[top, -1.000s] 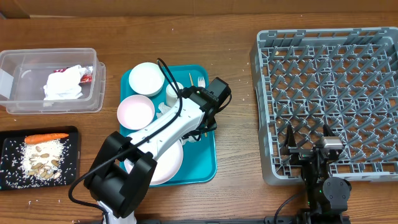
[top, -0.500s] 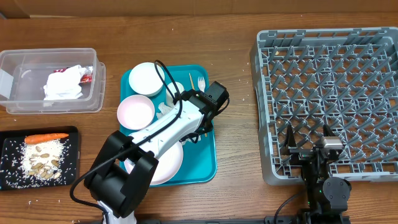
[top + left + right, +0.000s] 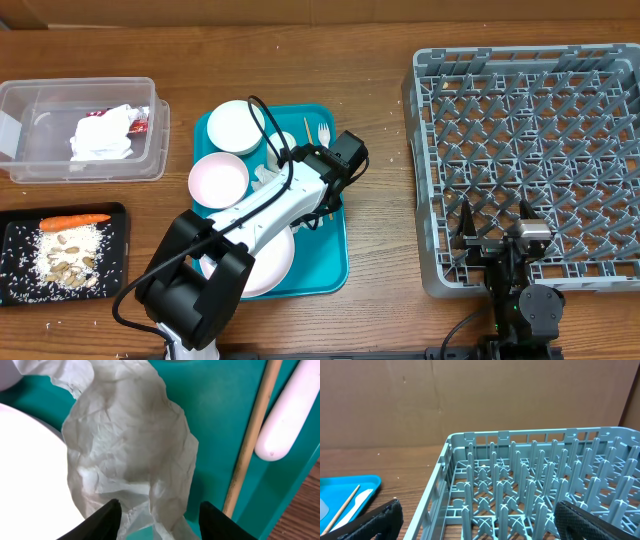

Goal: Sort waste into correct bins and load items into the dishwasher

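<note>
My left gripper (image 3: 157, 515) is open, low over the teal tray (image 3: 335, 260), its jaws on either side of the lower end of a crumpled white napkin (image 3: 130, 445). A pale plate edge (image 3: 25, 475) lies to its left, a wooden stick (image 3: 250, 435) and the white fork handle (image 3: 290, 415) to its right. On the tray are the white bowl (image 3: 236, 126), pink bowl (image 3: 218, 178), cup (image 3: 280, 148), fork (image 3: 323, 133) and pink plate (image 3: 270, 262). My right gripper (image 3: 475, 520) is open and empty at the front edge of the grey dish rack (image 3: 425, 200).
The clear tub (image 3: 20, 130) at the far left holds a napkin (image 3: 102, 135) and the red wrapper (image 3: 140, 122). The black tray (image 3: 120, 215) below it holds the carrot (image 3: 75, 220) and rice scraps (image 3: 70, 255). Bare wood lies between tray and rack.
My left wrist has shifted slightly left and toward the tray over the first half second, then held still. The right arm has not moved.
</note>
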Robot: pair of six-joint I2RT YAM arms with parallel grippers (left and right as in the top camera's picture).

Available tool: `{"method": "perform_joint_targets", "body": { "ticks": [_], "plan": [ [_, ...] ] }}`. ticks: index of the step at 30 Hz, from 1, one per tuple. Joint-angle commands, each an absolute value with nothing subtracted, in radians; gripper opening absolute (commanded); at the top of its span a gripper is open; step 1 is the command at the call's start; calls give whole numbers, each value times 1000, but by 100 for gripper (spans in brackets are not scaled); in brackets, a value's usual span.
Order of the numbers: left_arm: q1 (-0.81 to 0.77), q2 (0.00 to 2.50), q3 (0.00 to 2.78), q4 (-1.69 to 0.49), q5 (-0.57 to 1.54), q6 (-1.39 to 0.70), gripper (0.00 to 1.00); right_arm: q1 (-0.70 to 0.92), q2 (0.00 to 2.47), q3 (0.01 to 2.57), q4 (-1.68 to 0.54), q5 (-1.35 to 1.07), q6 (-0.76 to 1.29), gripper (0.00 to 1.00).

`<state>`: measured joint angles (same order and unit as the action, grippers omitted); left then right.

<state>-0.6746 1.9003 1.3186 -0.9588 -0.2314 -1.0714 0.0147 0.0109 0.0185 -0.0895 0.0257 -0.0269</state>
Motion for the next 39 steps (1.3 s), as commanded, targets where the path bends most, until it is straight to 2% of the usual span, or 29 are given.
{"method": "perform_joint_targets", "body": {
  "ticks": [1, 7, 10, 14, 19, 21, 30, 39],
  "plan": [
    [-683, 1909, 1312, -963, -169, -1086, 53, 20, 4, 8, -82, 22, -30, 100],
    [-683, 1909, 1312, -954, -144, -1089, 53, 20, 4, 8, -82, 22, -30, 100],
    [-684, 1909, 1312, -955, -144, -1089, 46, 20, 4, 8, -82, 22, -30, 100],
    [-684, 1909, 1312, -955, -145, -1089, 44, 20, 4, 8, -82, 22, -30, 100],
    [-684, 1909, 1312, -957, -149, -1088, 21, 20, 4, 8, -82, 22, -30, 100],
    [-684, 1909, 1312, -957, -148, -1081, 4, 20, 4, 8, -82, 22, -30, 100],
    [-686, 1869, 1360, -1058, -162, -1078, 4, 20, 4, 8, -82, 22, -30, 100],
    [-687, 1677, 1481, -1194, -219, -1077, 4, 20, 4, 8, -82, 22, -30, 100]
  ]
}}
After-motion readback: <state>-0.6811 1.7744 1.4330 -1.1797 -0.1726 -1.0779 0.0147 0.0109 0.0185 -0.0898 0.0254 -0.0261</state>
